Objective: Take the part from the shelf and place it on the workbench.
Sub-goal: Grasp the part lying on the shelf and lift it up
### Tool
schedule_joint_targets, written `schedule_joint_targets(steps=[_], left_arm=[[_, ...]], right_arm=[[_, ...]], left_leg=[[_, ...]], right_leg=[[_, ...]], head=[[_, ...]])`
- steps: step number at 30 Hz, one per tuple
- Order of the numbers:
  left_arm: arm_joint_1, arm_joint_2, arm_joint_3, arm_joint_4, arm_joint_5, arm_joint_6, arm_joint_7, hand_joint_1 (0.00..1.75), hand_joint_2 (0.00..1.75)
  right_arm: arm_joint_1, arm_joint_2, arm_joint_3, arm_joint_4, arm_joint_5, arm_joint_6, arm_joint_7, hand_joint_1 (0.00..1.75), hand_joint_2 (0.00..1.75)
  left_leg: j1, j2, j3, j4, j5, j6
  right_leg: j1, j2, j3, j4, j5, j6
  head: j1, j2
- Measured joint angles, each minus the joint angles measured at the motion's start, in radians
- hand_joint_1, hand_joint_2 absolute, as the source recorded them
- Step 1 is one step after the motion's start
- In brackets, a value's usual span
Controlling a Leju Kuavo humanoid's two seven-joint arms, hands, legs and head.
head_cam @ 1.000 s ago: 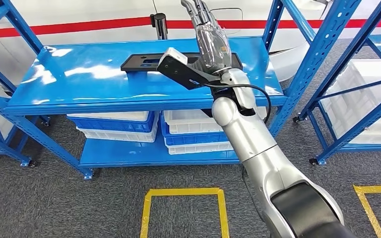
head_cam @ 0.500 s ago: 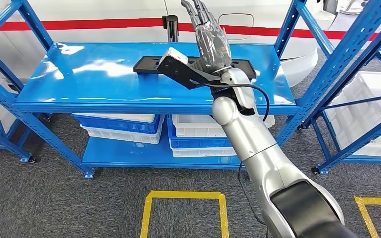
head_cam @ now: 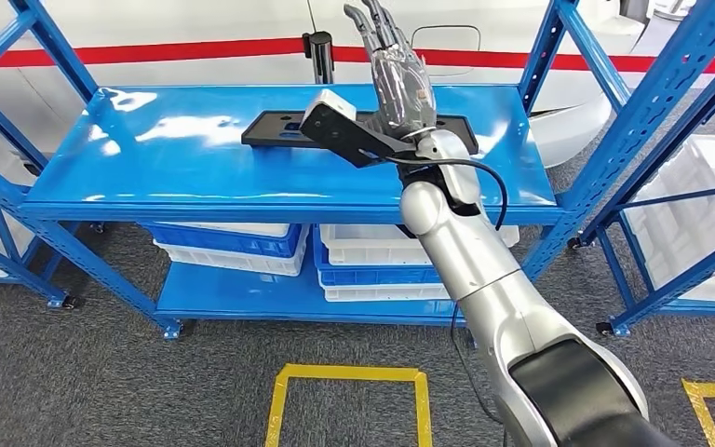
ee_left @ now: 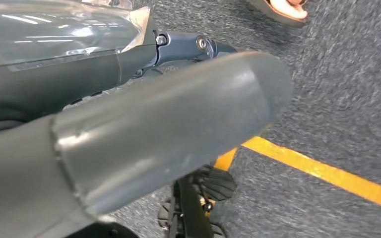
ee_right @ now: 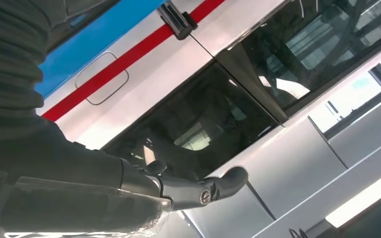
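The part point(head_cam: 277, 128), a long flat black plate, lies across the back of the blue shelf's top board point(head_cam: 177, 168). My right hand point(head_cam: 398, 79) is raised over the plate's right half with its fingers stretched upward and apart, and it holds nothing. From the head view I cannot tell whether the hand touches the plate. The right wrist view has that hand point(ee_right: 54, 193) in front of a white vehicle's side, one finger point(ee_right: 221, 182) stretched out. My left hand point(ee_left: 129, 129) hangs above the carpet, thumb and fingers extended and holding nothing.
White and blue bins point(head_cam: 372, 256) are stacked on the lower shelf board. A second blue rack point(head_cam: 670, 186) with white bins stands to the right. A white vehicle and a red barrier belt are behind the shelf. Yellow tape squares point(head_cam: 349, 377) mark the grey carpet.
The whole picture has shifted, so the camera has moved and the shelf sits a little further right and lower. My right hand keeps its raised, spread pose over the plate.
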Motion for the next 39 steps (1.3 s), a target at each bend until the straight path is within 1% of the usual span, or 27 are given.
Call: schedule_joint_targets(steps=[2, 3, 4, 5, 6, 7, 8, 9, 12, 14, 15, 17, 18, 19, 20, 22, 24, 27, 29, 30, 32, 33, 34, 35, 37, 38, 39], left_arm=[[0.001, 0.0, 0.001, 0.0, 0.0, 0.0, 0.0, 0.0, 0.0], [0.002, 0.0, 0.001, 0.0, 0.0, 0.0, 0.001, 0.0, 0.0], [0.003, 0.0, 0.002, 0.001, 0.001, 0.001, 0.001, 0.0, 0.0], [0.003, 0.0, 0.003, 0.001, 0.001, 0.003, 0.002, 0.0, 0.0], [0.003, 0.0, 0.005, 0.001, 0.003, 0.005, 0.004, 0.0, 0.0], [0.002, 0.001, 0.008, 0.001, 0.004, 0.008, 0.006, 0.0, 0.0], [0.002, 0.001, 0.011, 0.001, 0.006, 0.01, 0.008, 0.0, 0.0], [0.001, 0.001, 0.013, 0.001, 0.008, 0.012, 0.01, 0.0, 0.0], [0.001, 0.0, 0.02, 0.001, 0.01, 0.016, 0.013, 0.0, 0.0], [0.001, -0.002, 0.023, 0.001, 0.01, 0.017, 0.013, 0.0, 0.0], [0.001, -0.002, 0.023, 0.001, 0.009, 0.014, 0.012, 0.0, 0.0], [0.0, -0.003, 0.024, 0.001, 0.003, 0.009, 0.011, 0.0, 0.0], [0.0, -0.003, 0.024, 0.001, 0.0, 0.008, 0.01, 0.0, 0.0], [0.001, -0.004, 0.024, 0.001, -0.003, 0.007, 0.01, 0.0, 0.0], [0.001, -0.004, 0.024, 0.001, -0.005, 0.007, 0.01, 0.0, 0.0], [0.003, -0.006, 0.024, 0.001, -0.009, 0.007, 0.01, 0.0, 0.0], [0.002, -0.006, 0.024, 0.001, -0.012, 0.007, 0.01, 0.0, 0.0], [0.001, -0.006, 0.024, 0.001, -0.014, 0.007, 0.01, 0.0, 0.0], [0.0, -0.006, 0.023, 0.001, -0.016, 0.007, 0.01, 0.0, 0.0], [0.0, -0.006, 0.023, 0.001, -0.017, 0.007, 0.01, 0.0, 0.0], [0.001, -0.007, 0.023, 0.001, -0.018, 0.005, 0.01, 0.0, 0.0], [0.001, -0.007, 0.023, 0.001, -0.018, 0.004, 0.01, 0.0, 0.0], [0.001, -0.007, 0.023, 0.001, -0.018, 0.002, 0.01, 0.0, 0.0], [0.002, -0.007, 0.023, 0.001, -0.018, 0.0, 0.01, 0.0, 0.0], [0.001, -0.006, 0.024, 0.001, -0.018, -0.002, 0.01, 0.0, 0.0], [0.001, -0.006, 0.023, 0.001, -0.018, -0.002, 0.01, 0.0, 0.0], [0.0, -0.006, 0.023, 0.001, -0.019, -0.002, 0.01, 0.0, 0.0]], right_arm=[[0.001, 0.001, 0.0, 0.002, 0.0, 0.0, 0.0, 0.0, 1.75], [0.001, 0.001, 0.0, 0.003, 0.0, 0.0, 0.0, 0.0, 1.75], [0.002, 0.001, 0.0, 0.003, -0.001, 0.0, 0.0, 0.0, 1.75], [0.002, 0.002, 0.0, 0.004, -0.001, 0.0, 0.0, 0.0, 1.75], [0.001, 0.003, 0.0, 0.004, -0.002, 0.0, 0.0, 0.0, 1.75], [0.001, 0.004, 0.0, 0.004, -0.002, 0.0, 0.0, 0.0, 1.75], [0.0, 0.006, 0.0, 0.004, -0.003, 0.0, 0.0, 0.0, 1.75], [-0.001, 0.007, 0.001, 0.004, -0.003, 0.0, 0.0, 0.0, 1.75], [-0.004, 0.011, 0.002, 0.003, -0.003, 0.0, 0.0, 0.0, 1.75], [-0.009, 0.013, 0.003, 0.002, -0.003, 0.0, 0.001, 0.0, 1.75], [-0.01, 0.012, 0.003, 0.002, -0.003, 0.0, 0.004, 0.0, 1.75], [-0.008, 0.005, 0.006, 0.002, -0.002, -0.001, 0.013, 0.0, 1.75], [-0.003, -0.001, 0.007, 0.002, -0.002, -0.001, 0.016, 0.0, 1.75], [0.002, -0.008, 0.007, 0.001, -0.002, 0.0, 0.019, 0.0, 1.75], [0.005, -0.015, 0.008, -0.001, -0.002, 0.0, 0.021, 0.0, 1.75], [0.007, -0.024, 0.008, -0.005, -0.003, 0.0, 0.023, 0.0, 1.75], [0.007, -0.028, 0.01, -0.009, -0.003, 0.0, 0.026, 0.0, 1.75], [0.008, -0.033, 0.011, -0.014, -0.002, -0.001, 0.031, 0.0, 1.75], [0.007, -0.034, 0.011, -0.021, -0.002, -0.001, 0.033, 0.0, 1.75], [0.008, -0.034, 0.011, -0.023, -0.002, -0.001, 0.034, 0.0, 1.75], [0.01, -0.034, 0.011, -0.025, -0.001, -0.001, 0.034, 0.0, 1.75], [0.013, -0.034, 0.012, -0.025, 0.0, -0.001, 0.034, 0.0, 1.75], [0.016, -0.034, 0.013, -0.025, 0.0, -0.001, 0.034, 0.0, 1.75], [0.018, -0.034, 0.014, -0.025, 0.001, -0.001, 0.034, 0.0, 1.75], [0.019, -0.033, 0.015, -0.025, 0.004, -0.002, 0.034, 0.0, 1.75], [0.018, -0.033, 0.015, -0.026, 0.006, -0.002, 0.034, 0.0, 1.75], [0.017, -0.032, 0.015, -0.026, 0.007, -0.002, 0.034, 0.0, 1.75]], left_leg=[[0.002, 0.006, -0.08, 0.138, -0.047, -0.007], [0.002, 0.006, -0.109, 0.176, -0.049, -0.008], [0.002, 0.007, -0.118, 0.172, -0.028, -0.007], [0.002, 0.007, -0.105, 0.127, 0.01, -0.004], [0.002, 0.008, -0.077, 0.054, 0.058, 0.001], [0.0, 0.01, -0.045, -0.018, 0.093, 0.005], [-0.003, 0.01, -0.022, -0.071, 0.113, 0.01], [-0.006, 0.011, -0.009, -0.101, 0.12, 0.013], [-0.01, 0.008, 0.0, -0.117, 0.115, 0.026], [-0.007, 0.007, 0.015, -0.132, 0.118, 0.037], [-0.005, 0.007, 0.021, -0.138, 0.118, 0.041], [-0.006, 0.005, 0.028, -0.139, 0.112, 0.049], [-0.007, 0.003, 0.032, -0.139, 0.109, 0.05], [-0.007, -0.001, 0.036, -0.138, 0.105, 0.051], [-0.007, -0.004, 0.041, -0.138, 0.101, 0.049], [-0.008, -0.007, 0.053, -0.136, 0.09, 0.042], [-0.012, -0.009, 0.06, -0.132, 0.077, 0.031], [-0.009, -0.008, 0.064, -0.128, 0.063, 0.015], [-0.004, -0.003, 0.05, -0.095, 0.042, 0.003], [-0.001, 0.001, 0.026, -0.045, 0.017, -0.003], [0.002, 0.005, -0.051, 0.093, -0.036, -0.013], [0.003, 0.006, -0.089, 0.149, -0.049, -0.016], [0.004, 0.007, -0.11, 0.167, -0.039, -0.017], [0.004, 0.007, -0.111, 0.146, -0.009, -0.016], [0.003, 0.008, -0.061, 0.01, 0.081, -0.008], [0.0, 0.008, -0.032, -0.057, 0.113, -0.002], [-0.002, 0.008, -0.012, -0.101, 0.129, 0.004]], right_leg=[[0.002, -0.001, 0.006, 0.0, -0.006, -0.008], [0.003, -0.001, 0.009, 0.0, -0.009, -0.01], [0.004, -0.001, 0.014, 0.0, -0.012, -0.011], [0.004, 0.0, 0.019, 0.0, -0.015, -0.01], [0.005, 0.0, 0.026, 0.0, -0.02, -0.008], [0.007, 0.001, 0.031, -0.001, -0.024, -0.005], [0.009, 0.001, 0.034, -0.001, -0.028, -0.002], [0.012, 0.001, 0.035, -0.001, -0.031, 0.002], [0.015, -0.001, 0.036, -0.005, -0.037, 0.018], [0.017, -0.002, 0.018, 0.035, -0.059, 0.022], [0.017, -0.002, -0.009, 0.089, -0.08, 0.019], [0.016, -0.001, -0.089, 0.232, -0.127, 0.014], [0.016, -0.001, -0.122, 0.282, -0.136, 0.016], [0.016, -0.001, -0.137, 0.293, -0.128, 0.022], [0.015, -0.001, -0.13, 0.262, -0.103, 0.031], [0.014, -0.001, -0.075, 0.116, -0.028, 0.043], [0.014, -0.001, -0.028, 0.01, 0.018, 0.038], [0.013, 0.001, -0.014, -0.01, 0.022, 0.014], [0.008, 0.001, -0.007, -0.014, 0.019, 0.001], [0.005, 0.002, -0.002, -0.015, 0.017, -0.006], [0.007, 0.001, 0.006, -0.015, 0.01, -0.017], [0.008, 0.002, 0.01, -0.015, 0.006, -0.019], [0.009, 0.002, 0.015, -0.015, 0.002, -0.019], [0.009, 0.002, 0.021, -0.015, -0.003, -0.018], [0.009, 0.004, 0.038, -0.016, -0.015, -0.013], [0.012, 0.004, 0.044, -0.016, -0.021, -0.009], [0.014, 0.005, 0.048, -0.016, -0.026, -0.004]], head=[[-0.002, 0.0], [-0.002, 0.0], [-0.002, 0.0], [-0.002, 0.0], [-0.002, 0.0], [-0.002, 0.0], [-0.002, 0.0], [-0.002, 0.0], [-0.001, 0.0], [0.0, 0.0], [0.001, 0.0], [0.002, 0.0], [0.003, 0.0], [0.003, 0.0], [0.004, 0.0], [0.005, 0.0], [0.004, 0.0], [0.002, 0.0], [0.0, 0.0], [-0.002, 0.0], [-0.004, 0.0], [-0.004, 0.0], [-0.004, 0.0], [-0.004, 0.0], [-0.004, 0.0], [-0.004, 0.0], [-0.004, 0.0]])
